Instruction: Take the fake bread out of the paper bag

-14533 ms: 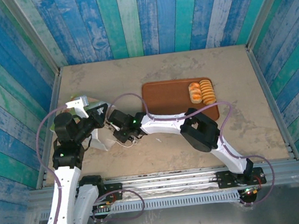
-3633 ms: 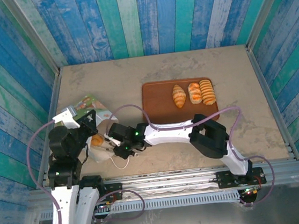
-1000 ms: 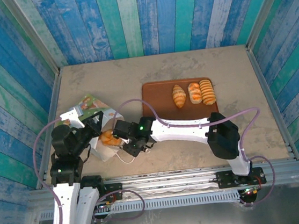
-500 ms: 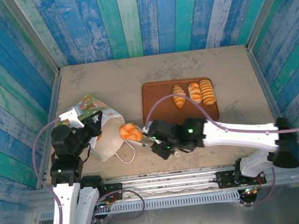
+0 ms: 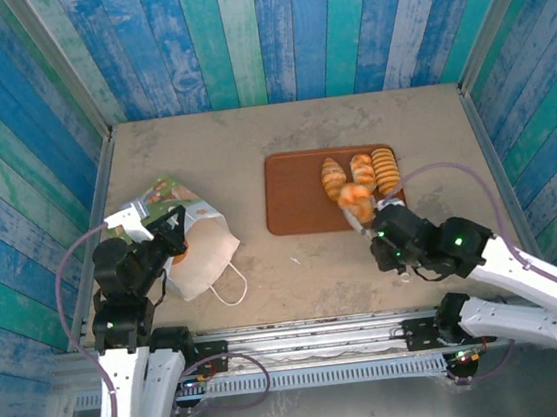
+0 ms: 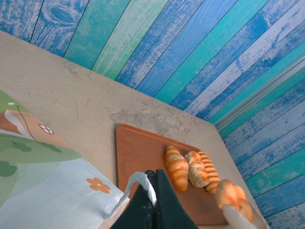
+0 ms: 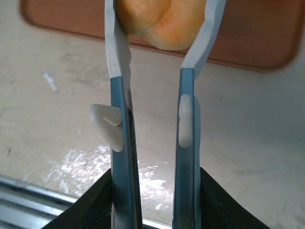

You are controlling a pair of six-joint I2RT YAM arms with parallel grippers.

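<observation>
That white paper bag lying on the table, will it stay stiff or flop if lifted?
Probably floppy: the paper bag lies slumped and creased. Likely light, being thin paper with slim loop handles. It may sag from wherever the left gripper pinches it.

fake bread (image 5: 332, 177): five pieces visible; paper bag (image 5: 202, 257): one; brown tray (image 5: 293, 207): one

1. The top view looks steeply down from above and behind the arm bases, taking in the whole table (image 5: 251, 141) and the walls (image 5: 238, 32).
2. The left wrist view sits high beside the bag (image 6: 47, 191), facing across the table to the tray (image 6: 138, 157).
3. The right wrist view looks closely down past its own fingers (image 7: 119, 143) at the tray's near edge.
4. All three views share the tray.
</observation>
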